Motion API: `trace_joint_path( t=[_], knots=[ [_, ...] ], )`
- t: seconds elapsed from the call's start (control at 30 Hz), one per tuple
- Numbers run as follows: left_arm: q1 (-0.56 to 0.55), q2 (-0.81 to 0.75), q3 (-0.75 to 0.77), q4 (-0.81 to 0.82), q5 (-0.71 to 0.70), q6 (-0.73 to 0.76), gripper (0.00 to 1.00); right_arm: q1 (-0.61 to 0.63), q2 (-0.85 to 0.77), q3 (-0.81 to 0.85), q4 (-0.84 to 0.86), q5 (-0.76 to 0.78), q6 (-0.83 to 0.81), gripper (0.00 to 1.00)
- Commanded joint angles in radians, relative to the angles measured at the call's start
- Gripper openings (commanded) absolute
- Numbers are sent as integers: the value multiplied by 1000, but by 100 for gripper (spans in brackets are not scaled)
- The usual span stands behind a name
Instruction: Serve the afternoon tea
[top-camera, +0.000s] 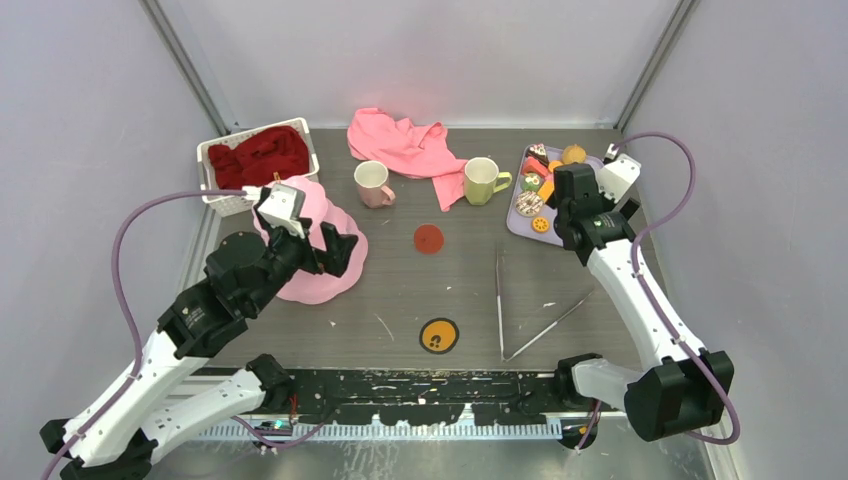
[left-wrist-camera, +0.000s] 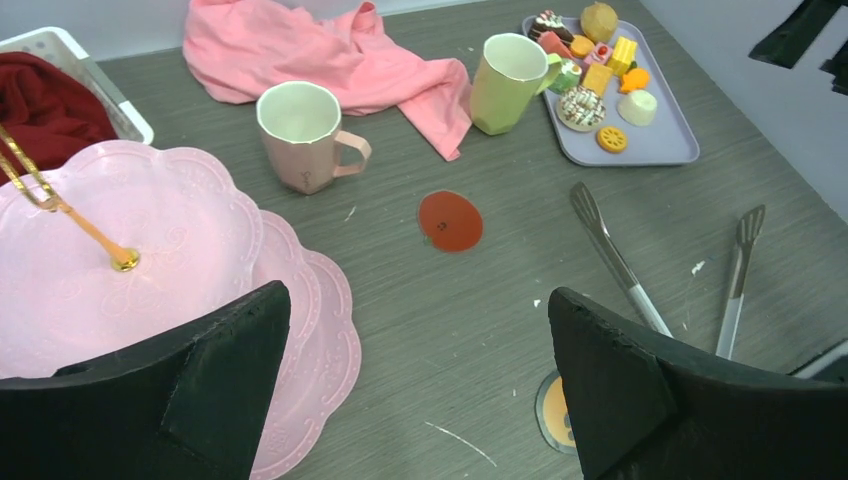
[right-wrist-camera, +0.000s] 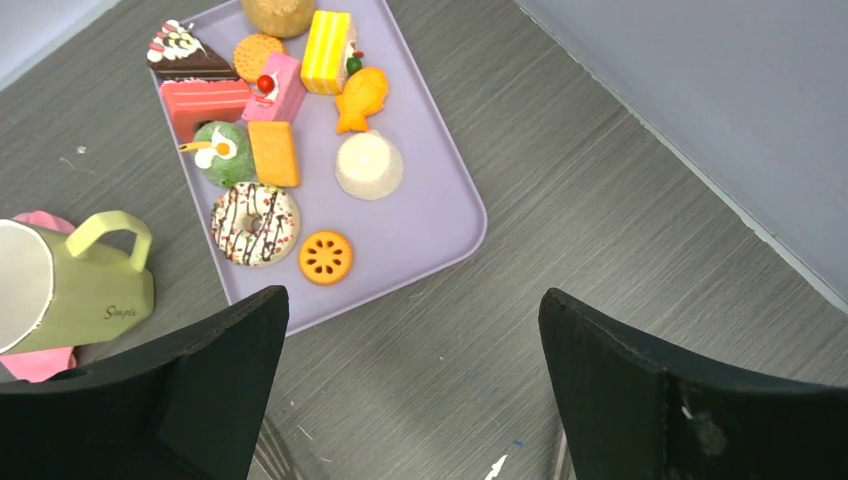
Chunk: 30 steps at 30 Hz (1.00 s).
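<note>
The cake stand (left-wrist-camera: 180, 235) is showing pale pink, one mug (left-wrist-camera: 503, 88) yellow-green, the tray (right-wrist-camera: 425, 235) lilac; the doughnut (right-wrist-camera: 272, 238) is wearing dark stripes.

Both arms reach forward, the left end effector (left-wrist-camera: 417, 300) and right end effector (right-wrist-camera: 412, 300) gaping wide, holding nothing.

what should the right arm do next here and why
Probably lower the right hand toward the white domed cake on the purple tray: the hand is open and empty above the tray, and the pink cake stand looks bare.
</note>
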Motion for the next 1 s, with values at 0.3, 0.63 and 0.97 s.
trace_joint_path(
  t=[0.3, 0.63, 0.97],
  knots=[
    [4, -23, -35, 115, 226, 46, 100, 1, -49, -17, 56, -38, 13, 100],
    [-5, 127, -15, 81, 497, -23, 99, 4, -148, -150, 104, -383, -75, 99],
    [-171, 283, -42, 154, 437, -79, 99, 274, -86, -334, 122, -569, 5, 95]
  ],
)
